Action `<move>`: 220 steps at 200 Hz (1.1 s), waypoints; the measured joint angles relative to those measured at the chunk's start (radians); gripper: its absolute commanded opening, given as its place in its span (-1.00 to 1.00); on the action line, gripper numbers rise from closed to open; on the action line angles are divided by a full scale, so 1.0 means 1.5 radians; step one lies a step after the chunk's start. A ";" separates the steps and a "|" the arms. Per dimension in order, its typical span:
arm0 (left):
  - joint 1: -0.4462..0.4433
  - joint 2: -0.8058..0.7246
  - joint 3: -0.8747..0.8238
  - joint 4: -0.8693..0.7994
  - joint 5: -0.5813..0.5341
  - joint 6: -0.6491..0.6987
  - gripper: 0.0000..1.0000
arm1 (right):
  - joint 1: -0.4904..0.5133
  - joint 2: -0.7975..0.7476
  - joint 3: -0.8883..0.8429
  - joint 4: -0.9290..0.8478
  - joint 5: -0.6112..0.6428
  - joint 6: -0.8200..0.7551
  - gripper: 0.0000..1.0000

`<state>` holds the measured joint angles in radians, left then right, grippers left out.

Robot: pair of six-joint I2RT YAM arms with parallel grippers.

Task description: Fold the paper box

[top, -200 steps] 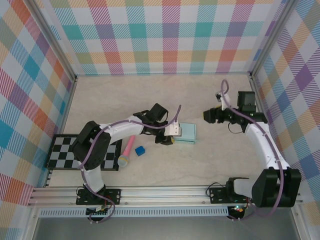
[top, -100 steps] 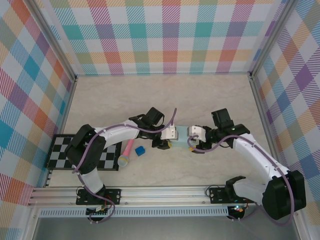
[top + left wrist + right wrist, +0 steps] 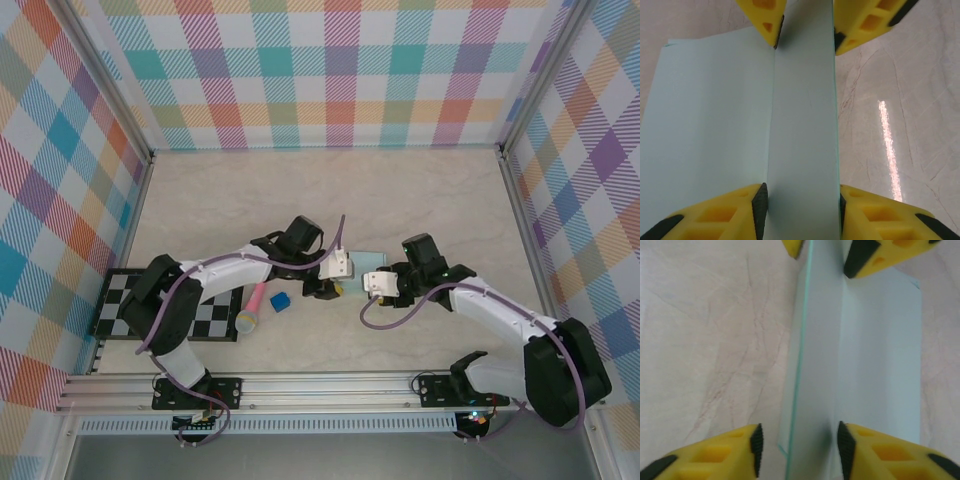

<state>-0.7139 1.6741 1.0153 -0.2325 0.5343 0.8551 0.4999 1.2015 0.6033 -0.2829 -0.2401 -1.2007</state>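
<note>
Arms meeting head-on at mid-table, both grippers at the paper box [image 3: 375,258].
I see the left arm [image 3: 230,268] and right arm [image 3: 490,305] bent inward, wrists low over the table [image 3: 300,190]. The paper box lies between them, one raised fold running from gripper to gripper. My left gripper [image 3: 800,210] pinches that fold, with pads [image 3: 760,205] on both sides. The right gripper [image 3: 797,450] straddles the other end, and I cannot tell whether it grips.
</note>
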 measured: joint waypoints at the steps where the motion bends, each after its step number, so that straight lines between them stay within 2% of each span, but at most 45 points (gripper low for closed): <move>1: 0.000 -0.001 -0.001 0.000 0.000 0.000 -0.07 | 0.001 0.001 -0.001 0.002 0.002 0.001 -0.25; 9: 0.002 -0.007 -0.007 0.001 0.003 -0.006 0.11 | 0.004 0.007 -0.002 0.016 0.010 -0.001 -0.29; 13: 0.003 -0.011 -0.010 0.001 0.005 -0.002 0.83 | 0.006 0.010 -0.002 0.022 0.013 -0.004 -0.31; 15: 0.004 -0.014 -0.012 0.002 0.005 -0.008 0.96 | 0.007 0.012 -0.002 0.025 0.015 -0.003 -0.31; 18: 0.005 -0.017 -0.016 0.002 0.005 -0.009 0.99 | 0.008 0.014 -0.003 0.029 0.018 -0.004 -0.32; 65: 0.028 -0.101 -0.069 0.018 0.019 -0.037 1.00 | 0.019 0.055 -0.006 0.079 0.052 -0.021 -0.29; 83: 0.055 -0.134 -0.089 0.053 0.023 -0.080 1.00 | 0.021 0.078 -0.012 0.088 0.056 -0.035 -0.01; 111: 0.118 -0.155 -0.094 0.138 0.019 -0.202 1.00 | 0.027 0.099 -0.010 0.082 0.054 -0.046 0.17; 118: 0.127 -0.154 -0.094 0.160 0.003 -0.243 1.00 | 0.027 0.099 -0.010 0.078 0.053 -0.047 0.26; 123: 0.133 -0.153 -0.093 0.173 -0.011 -0.279 1.00 | 0.027 0.099 -0.009 0.076 0.052 -0.047 0.41; 125: 0.135 -0.152 -0.093 0.178 -0.015 -0.288 1.00 | 0.027 0.099 -0.009 0.075 0.053 -0.047 0.55; 127: 0.135 -0.150 -0.092 0.182 -0.019 -0.302 1.00 | 0.027 0.098 -0.009 0.073 0.052 -0.042 0.86; 131: 0.137 -0.147 -0.089 0.186 -0.025 -0.323 1.00 | 0.027 0.098 -0.009 0.070 0.051 -0.046 1.00; 157: 0.123 -0.109 -0.078 0.209 -0.071 -0.418 1.00 | 0.027 0.076 0.001 0.013 0.035 -0.019 0.99; 180: 0.115 -0.082 -0.078 0.207 -0.114 -0.482 1.00 | 0.022 0.011 0.033 -0.049 0.000 0.025 1.00; 220: 0.115 -0.069 -0.078 0.185 -0.173 -0.637 1.00 | 0.010 -0.136 0.069 -0.060 -0.032 0.183 1.00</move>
<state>-0.5419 1.5703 0.8986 0.0456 0.2741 -0.0998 0.5148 0.9977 0.7074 -0.3733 -0.2882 -0.9268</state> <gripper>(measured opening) 0.999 0.998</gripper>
